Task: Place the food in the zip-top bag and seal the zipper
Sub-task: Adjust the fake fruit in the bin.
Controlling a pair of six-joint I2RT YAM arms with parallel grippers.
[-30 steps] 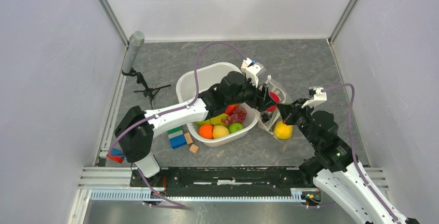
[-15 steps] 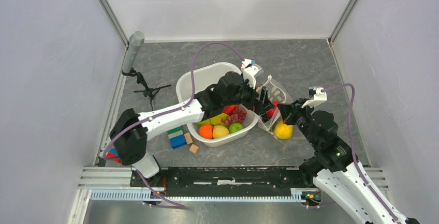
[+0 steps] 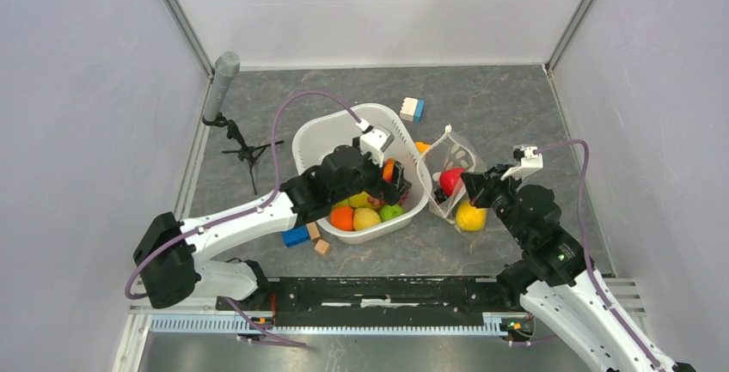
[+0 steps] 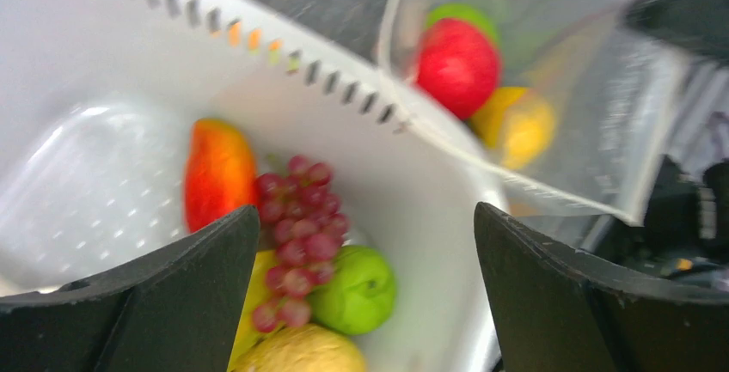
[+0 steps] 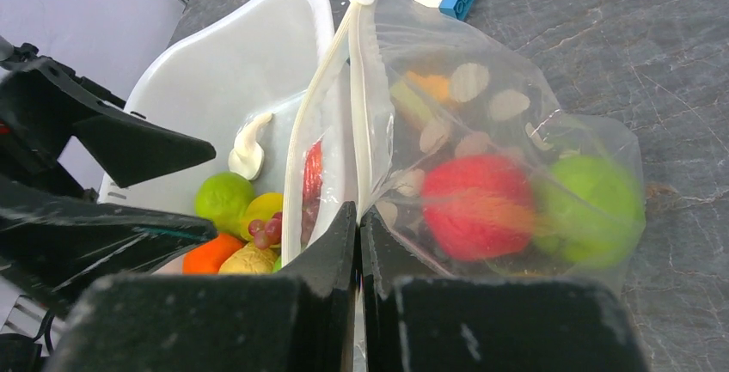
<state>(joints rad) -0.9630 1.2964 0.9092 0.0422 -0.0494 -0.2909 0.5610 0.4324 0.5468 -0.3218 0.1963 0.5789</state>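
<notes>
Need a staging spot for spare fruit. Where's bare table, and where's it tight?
Bare: the table back-right, between the zip-top bag and the right wall; also the near strip between the white tub and the rail. Tight: tub to bag, where the left gripper and right gripper meet; coloured blocks sit near-left of the tub.

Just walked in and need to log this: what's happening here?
The right gripper pinches the zip-top bag by its rim, holding it open beside the white tub. A red apple and a green apple are inside. The left gripper hovers open over the grapes in the tub; the zipper is unsealed.
</notes>
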